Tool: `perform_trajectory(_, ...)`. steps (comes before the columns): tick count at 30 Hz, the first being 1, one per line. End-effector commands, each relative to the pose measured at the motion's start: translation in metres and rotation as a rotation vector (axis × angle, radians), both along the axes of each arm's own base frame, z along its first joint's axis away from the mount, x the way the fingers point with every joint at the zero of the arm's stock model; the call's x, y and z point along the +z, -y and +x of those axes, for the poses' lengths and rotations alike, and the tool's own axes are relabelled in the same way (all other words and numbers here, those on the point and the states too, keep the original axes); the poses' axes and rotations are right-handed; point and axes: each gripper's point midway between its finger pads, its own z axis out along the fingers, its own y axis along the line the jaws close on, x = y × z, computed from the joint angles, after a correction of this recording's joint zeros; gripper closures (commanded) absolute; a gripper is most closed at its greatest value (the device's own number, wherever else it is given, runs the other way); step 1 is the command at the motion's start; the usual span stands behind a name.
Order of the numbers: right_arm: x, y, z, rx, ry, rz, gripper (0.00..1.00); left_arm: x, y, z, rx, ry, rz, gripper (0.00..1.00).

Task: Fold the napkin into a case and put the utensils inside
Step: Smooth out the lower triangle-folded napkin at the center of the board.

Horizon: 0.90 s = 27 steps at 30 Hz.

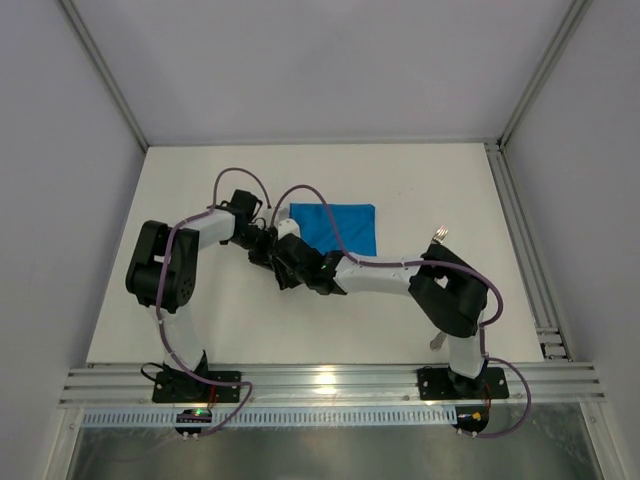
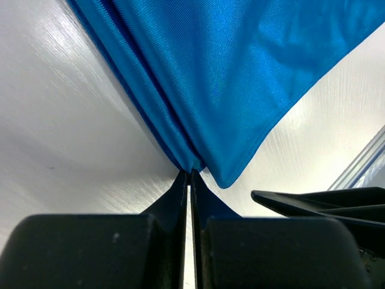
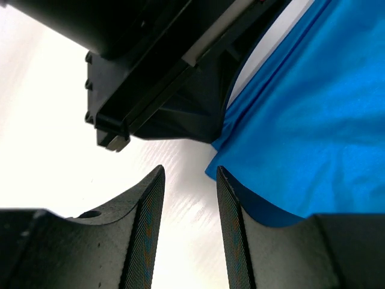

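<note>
Two pincers meet at the near-left corner of the napkin (image 1: pixel 340 228), which lies on the table (image 1: pixel 200 310). My left pincer (image 2: pixel 191 173) is clamped on the bunched cloth edge. My right pincer (image 3: pixel 189 180) stands parted just beside that corner, gripping nothing. The fork (image 1: pixel 438 235) lies right of the napkin, partly under my right arm.

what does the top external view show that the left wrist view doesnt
Only the top external view shows the whole napkin as a flat rectangle, and fork tines poking out past the right arm. Only the left wrist view shows the left gripper shut on the napkin's layered edge, next to a loose corner. Both show the blue cloth on the white table.
</note>
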Motion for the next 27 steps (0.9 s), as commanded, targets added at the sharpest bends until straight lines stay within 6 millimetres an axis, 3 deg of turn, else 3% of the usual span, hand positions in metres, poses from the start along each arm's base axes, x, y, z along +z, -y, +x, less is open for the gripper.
perform_trajectory(1,0.006,0.001,0.015,-0.04,0.089,-0.058,0.56,-0.012,-0.008,-0.018,-0.012,-0.075,0.019,1.0)
perform_trajectory(10,-0.01,0.002,0.019,-0.029,0.128,-0.134,0.57,-0.011,-0.007,-0.018,-0.013,-0.075,0.011,1.0)
perform_trajectory(20,-0.036,0.007,0.014,-0.021,0.09,-0.187,0.66,-0.012,-0.006,-0.017,-0.01,-0.075,0.008,1.0)
perform_trajectory(27,-0.033,0.004,0.014,-0.017,0.078,-0.18,0.96,-0.012,-0.006,-0.017,-0.012,-0.075,0.005,1.0)
